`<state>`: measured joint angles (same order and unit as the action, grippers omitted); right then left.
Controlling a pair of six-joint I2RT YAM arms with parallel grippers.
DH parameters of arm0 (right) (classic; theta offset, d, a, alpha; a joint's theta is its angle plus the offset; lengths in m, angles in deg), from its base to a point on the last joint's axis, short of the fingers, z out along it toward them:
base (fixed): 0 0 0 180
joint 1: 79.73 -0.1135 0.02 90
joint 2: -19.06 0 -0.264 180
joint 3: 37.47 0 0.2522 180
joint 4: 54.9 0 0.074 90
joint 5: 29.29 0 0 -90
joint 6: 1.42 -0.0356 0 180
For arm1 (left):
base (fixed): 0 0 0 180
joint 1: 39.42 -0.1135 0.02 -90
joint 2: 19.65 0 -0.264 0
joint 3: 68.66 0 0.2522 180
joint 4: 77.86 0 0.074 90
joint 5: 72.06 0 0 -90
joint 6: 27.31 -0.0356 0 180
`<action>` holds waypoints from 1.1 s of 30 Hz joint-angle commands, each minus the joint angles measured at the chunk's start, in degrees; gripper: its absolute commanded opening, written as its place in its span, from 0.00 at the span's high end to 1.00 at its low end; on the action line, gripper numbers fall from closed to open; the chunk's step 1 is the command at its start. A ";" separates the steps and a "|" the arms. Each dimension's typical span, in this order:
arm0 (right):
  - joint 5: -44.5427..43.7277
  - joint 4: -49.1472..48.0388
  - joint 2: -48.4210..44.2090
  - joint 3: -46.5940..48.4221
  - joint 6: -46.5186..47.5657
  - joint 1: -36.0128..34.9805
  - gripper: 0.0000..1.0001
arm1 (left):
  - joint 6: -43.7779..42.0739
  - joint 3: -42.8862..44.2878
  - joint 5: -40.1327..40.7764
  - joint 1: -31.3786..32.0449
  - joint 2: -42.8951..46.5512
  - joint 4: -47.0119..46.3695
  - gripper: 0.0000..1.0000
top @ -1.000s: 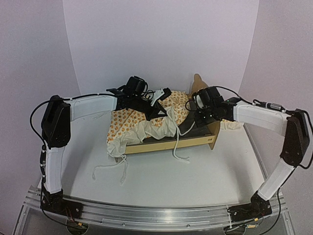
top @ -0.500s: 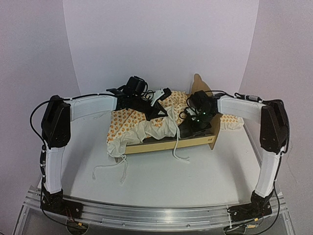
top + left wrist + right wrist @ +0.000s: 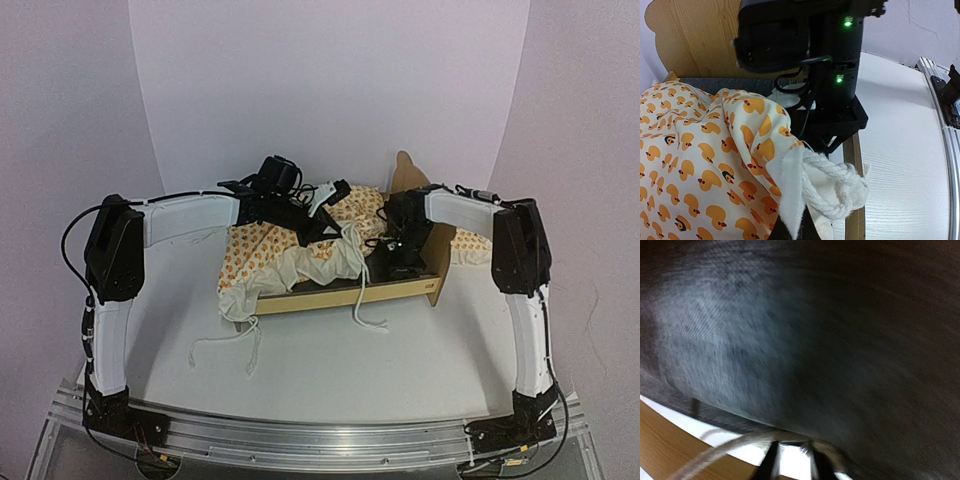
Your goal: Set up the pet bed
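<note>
The pet bed [image 3: 345,293], a light plywood frame with a scalloped headboard [image 3: 695,40] and a dark grey fabric base [image 3: 790,330], stands toward the back of the table [image 3: 330,370]. A duck-print cushion [image 3: 695,165] lies bunched over its left end. The left gripper [image 3: 335,228] is clamped on the cushion's white ruffle [image 3: 835,190]. The right gripper [image 3: 390,262] is down inside the frame, close over the base. Its jaws are slightly open; I cannot tell whether they are moving.

Both arms extended inward, left gripper [image 3: 328,232] raised and pinched closed, right gripper [image 3: 390,264] angled low, slightly open, jaw movement unclear.
</note>
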<state>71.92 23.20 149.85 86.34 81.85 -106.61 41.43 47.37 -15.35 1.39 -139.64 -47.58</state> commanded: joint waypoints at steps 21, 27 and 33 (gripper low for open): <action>5.78 15.97 -11.31 11.89 -2.58 -1.77 0.40 | -2.30 1.24 0.66 -0.12 2.21 -0.78 1.00; -0.29 13.49 -12.99 11.85 -3.44 -1.73 0.47 | -2.58 1.03 0.91 -0.09 2.27 -0.38 1.00; -10.73 11.26 -7.16 8.39 -4.59 -1.64 0.56 | -2.72 0.80 1.15 -0.12 2.58 -0.20 1.00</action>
<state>68.39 35.30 137.26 97.16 77.88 -108.26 39.92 47.36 -14.80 1.39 -139.64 -47.57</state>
